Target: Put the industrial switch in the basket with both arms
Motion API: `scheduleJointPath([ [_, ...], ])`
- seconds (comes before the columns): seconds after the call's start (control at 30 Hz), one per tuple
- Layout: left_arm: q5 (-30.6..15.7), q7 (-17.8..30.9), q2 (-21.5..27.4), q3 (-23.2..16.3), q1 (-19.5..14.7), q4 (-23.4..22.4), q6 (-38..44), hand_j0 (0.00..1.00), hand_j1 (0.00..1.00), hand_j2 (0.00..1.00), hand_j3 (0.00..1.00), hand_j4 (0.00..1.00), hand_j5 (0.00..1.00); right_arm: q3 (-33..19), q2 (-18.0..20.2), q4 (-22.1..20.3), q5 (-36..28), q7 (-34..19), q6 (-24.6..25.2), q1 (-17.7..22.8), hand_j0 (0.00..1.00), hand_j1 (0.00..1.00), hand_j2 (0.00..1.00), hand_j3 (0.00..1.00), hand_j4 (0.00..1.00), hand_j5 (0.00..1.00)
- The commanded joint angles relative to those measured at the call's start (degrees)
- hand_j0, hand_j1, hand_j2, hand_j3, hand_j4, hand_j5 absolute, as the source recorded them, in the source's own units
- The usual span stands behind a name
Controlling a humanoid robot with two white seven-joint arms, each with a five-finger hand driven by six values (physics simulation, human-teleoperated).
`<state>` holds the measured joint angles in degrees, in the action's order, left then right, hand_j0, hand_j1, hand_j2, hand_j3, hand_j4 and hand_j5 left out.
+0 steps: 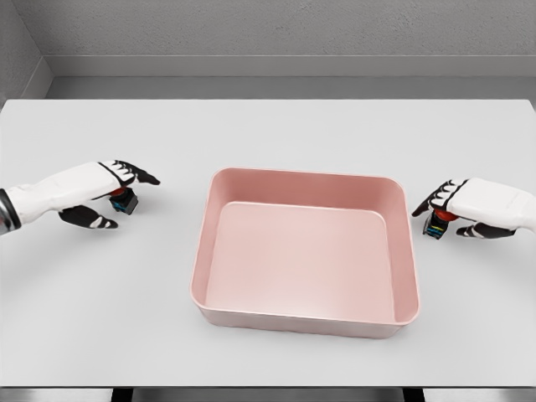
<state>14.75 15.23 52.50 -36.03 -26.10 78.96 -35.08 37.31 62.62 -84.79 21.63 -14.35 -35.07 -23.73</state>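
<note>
While the rounded pink basket (306, 188) sits between, each hand's fingers (134, 173) are open around a boxy switch (125, 201).

Pale pink basket (306, 188), plain, on a light grey table (268, 126). White hands with black fingers: left hand (96, 191), right hand (473, 205). Red-topped switches with blue and black bodies: left switch (124, 201), right switch (435, 224), yellow trace below.
</note>
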Motion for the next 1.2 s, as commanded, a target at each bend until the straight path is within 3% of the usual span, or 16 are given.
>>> scheduleJointPath([
  [0.0,-0.69,-0.02,0.32,0.17,0.0,-0.39,0.08,0.93,0.93,0.93,0.93,0.93,0.93,-0.05,0.49,-0.11,-0.27,0.02,0.07,0.0,0.72,0.72,0.72,0.72,0.72,0.72],
  [0.2,-0.78,-0.02,0.15,0.61,-0.44,-4.08,0.08,0.94,0.94,0.94,0.94,0.94,0.94,0.04,0.84,-0.11,-0.36,0.11,0.07,0.0,0.71,0.71,0.71,0.71,0.71,0.71],
  [0.3,-0.78,-0.02,0.15,0.61,-0.44,-4.34,0.08,0.94,0.94,0.94,0.94,0.94,0.94,-0.05,0.84,-0.02,-0.27,0.02,0.07,0.18,0.64,0.64,0.64,0.64,0.64,0.64],
  [0.67,-0.78,-0.02,-0.73,1.22,-1.85,-8.65,0.08,0.94,0.94,0.94,0.94,0.94,0.94,-0.31,0.66,0.41,-0.27,0.11,0.07,0.35,0.56,0.56,0.56,0.56,0.56,0.56],
  [0.87,-0.69,-0.02,-1.61,1.22,-2.02,-9.35,0.08,0.94,0.94,0.94,0.94,0.94,0.94,-0.66,0.66,0.5,-0.27,0.11,0.07,0.35,0.52,0.52,0.52,0.52,0.52,0.52],
  [0.9,-0.78,-0.02,-1.61,1.14,-2.11,-9.35,0.08,1.0,1.0,1.0,1.0,1.0,1.0,-0.66,0.66,0.5,-0.27,0.11,0.07,0.35,0.52,0.52,0.52,0.52,0.52,0.52],
  [1.17,-0.78,-0.02,-1.7,1.22,-2.2,-9.26,0.08,1.0,1.0,1.0,1.0,1.0,1.0,-1.98,1.01,0.5,-0.36,0.2,0.07,0.35,0.5,0.5,0.5,0.5,0.5,0.5],
])
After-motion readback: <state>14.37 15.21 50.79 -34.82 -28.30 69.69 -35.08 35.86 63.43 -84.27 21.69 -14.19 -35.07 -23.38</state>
